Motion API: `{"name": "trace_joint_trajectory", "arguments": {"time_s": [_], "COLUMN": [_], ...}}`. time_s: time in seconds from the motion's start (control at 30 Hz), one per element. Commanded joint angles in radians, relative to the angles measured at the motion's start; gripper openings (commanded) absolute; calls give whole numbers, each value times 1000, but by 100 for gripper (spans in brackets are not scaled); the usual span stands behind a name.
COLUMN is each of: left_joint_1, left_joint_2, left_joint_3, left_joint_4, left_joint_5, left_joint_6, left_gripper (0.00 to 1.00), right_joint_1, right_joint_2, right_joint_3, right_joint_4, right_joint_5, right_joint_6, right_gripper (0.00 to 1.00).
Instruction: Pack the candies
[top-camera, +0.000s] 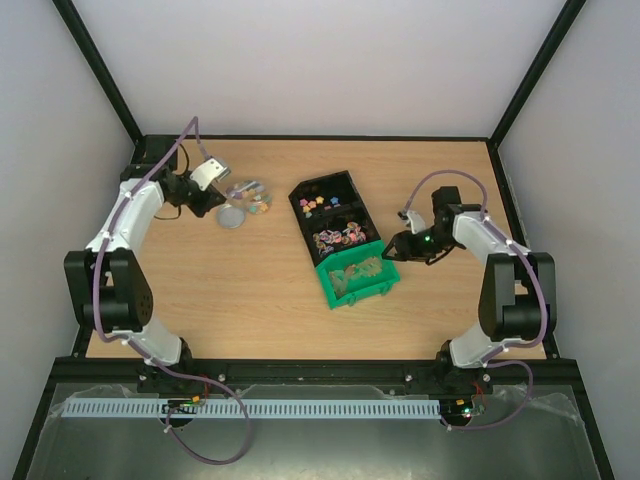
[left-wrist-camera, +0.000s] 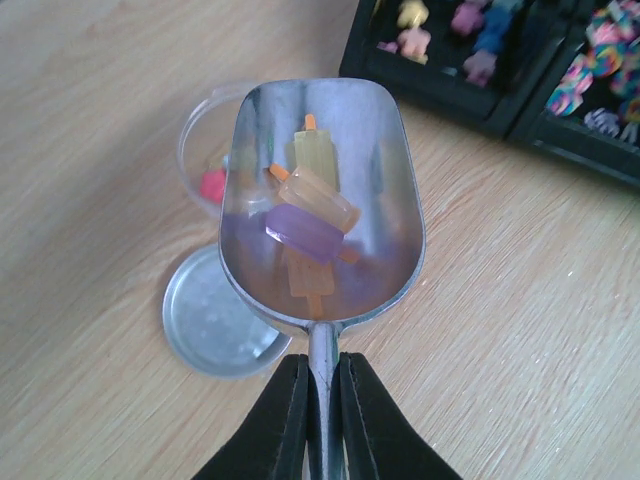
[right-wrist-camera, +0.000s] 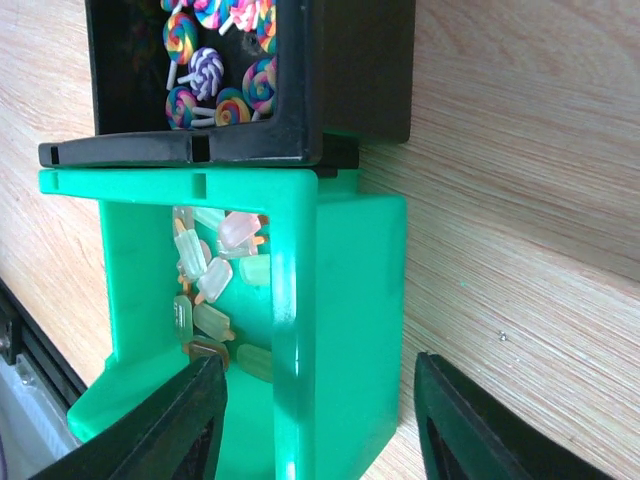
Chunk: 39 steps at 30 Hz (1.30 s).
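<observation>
Left tool (left-wrist-camera: 322, 378) gripped a silver metal scoop (left-wrist-camera: 320, 130) of bright candies (left-wrist-camera: 305, 228) by the barely filled clear plastic cup (left-wrist-camera: 198, 148); right tool (right-wrist-camera: 318, 375) hung open

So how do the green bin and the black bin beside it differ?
The green bin holds ice-lolly candies; the black bin holds swirl lollipops. The right gripper straddles the green bin's wall, jaws open; no gripper is at the black bin. Both are open-topped, butted together.
</observation>
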Motion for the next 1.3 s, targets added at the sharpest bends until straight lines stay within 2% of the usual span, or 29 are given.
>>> {"name": "trace_joint_trajectory", "arguments": {"time_s": [0.0,0.13,0.23,0.47,0.93,1.27], "left_joint_1": [13,13,13,4,-59,-105], "left_joint_2": [50,86,122,214,271,284], "left_joint_3": [80,123,164,289,363,420], "left_joint_4": [-121,-128,-144,-228,-278,-322], "left_joint_5": [-92,-145,-170,-182,-286,-438], "left_joint_6": [70,61,53,51,79,107], "left_gripper": [2,2,2,2,2,2], "right_joint_1": [4,4,4,3,4,4], "right_joint_2": [-52,-85,-103,-110,-108,-108], "right_joint_3": [-6,-12,-18,-14,-9,-8], "right_joint_4": [-29,-21,-18,-17,-23,-26], "right_joint_5": [16,22,24,28,26,20], "right_joint_6": [-2,1,3,1,-5,-6], "right_gripper": [56,68,72,73,74,75]}}
